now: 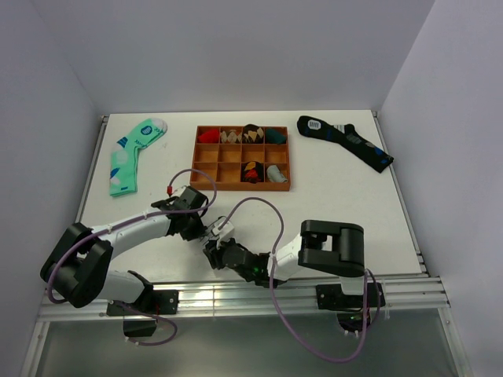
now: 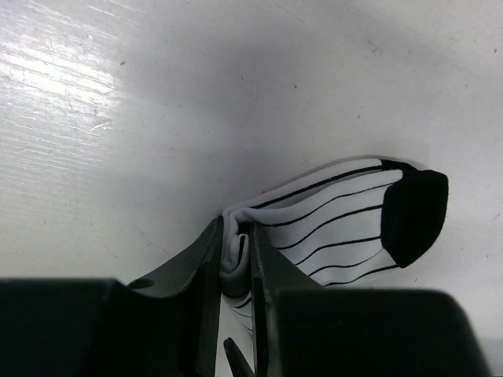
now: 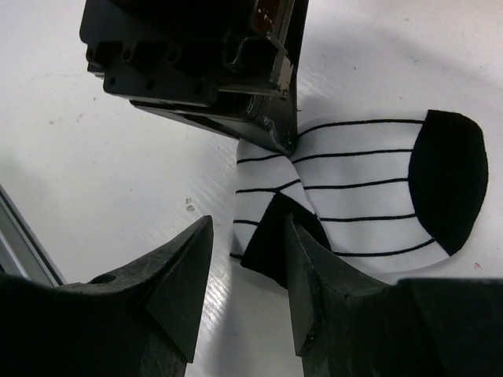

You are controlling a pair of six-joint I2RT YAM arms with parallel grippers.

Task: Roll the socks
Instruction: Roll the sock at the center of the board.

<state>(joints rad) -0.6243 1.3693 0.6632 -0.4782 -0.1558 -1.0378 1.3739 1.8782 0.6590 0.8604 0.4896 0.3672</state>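
The white sock point(image 2: 338, 220) with thin black stripes and a black toe lies on the table, its near end folded over. My left gripper point(image 2: 236, 245) is shut on that folded white edge. In the right wrist view the sock point(image 3: 369, 188) lies flat, with a black corner flap next to my right gripper's inner finger point(image 3: 314, 259). My right gripper point(image 3: 247, 228) stands open at the fold, with the sock's folded edge and part of the black flap between its fingers. From above, both grippers meet near the front of the table, left point(image 1: 203, 226) and right point(image 1: 214, 253), hiding most of the sock.
A wooden compartment tray point(image 1: 242, 188) with rolled socks stands mid-table. A mint green sock point(image 1: 130, 153) lies at the back left and a long black sock point(image 1: 346, 141) at the back right. A metal rail point(image 1: 236, 294) runs along the near edge.
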